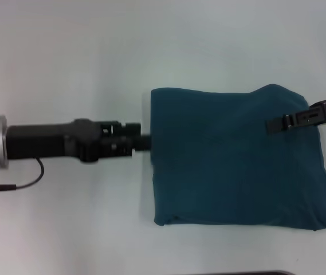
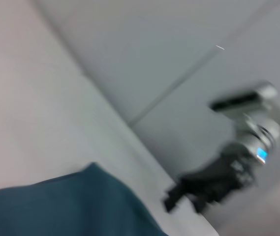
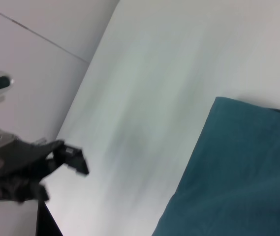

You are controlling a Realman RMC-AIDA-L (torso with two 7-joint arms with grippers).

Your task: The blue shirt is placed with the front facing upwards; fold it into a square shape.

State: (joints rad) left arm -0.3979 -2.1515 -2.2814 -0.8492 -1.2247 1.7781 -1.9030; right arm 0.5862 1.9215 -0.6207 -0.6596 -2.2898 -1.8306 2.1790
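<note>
One dark teal-blue cotton shirt was seen folded into a roughly square bundle on the pale, plain counter, lying toward three o'clock in the head view, with its far edge humped up near the two o'clock corner and its near four o'clock corner slightly bulged. No print, collar or sleeve was shown on the upward face; only smooth cloth with soft creases was visible.

The left gripper was being moved well above the counter by the bundle's nine o'clock edge, its black body stretched in from the nine o'clock side behind a silver wrist cuff. Its tips were shown near the cloth edge, and its jaws were partly open. A thin dark cable was looped beneath that arm.

The right gripper was reached in from three o'clock over the bundle's far two o'clock corner, one slim black finger being shown above the fabric; its jaws were partly open, but whether cloth was touched could not be told.

In the wrist views, a corner of the teal cloth was seen on the counter, with the opposite arm farther off.
</note>
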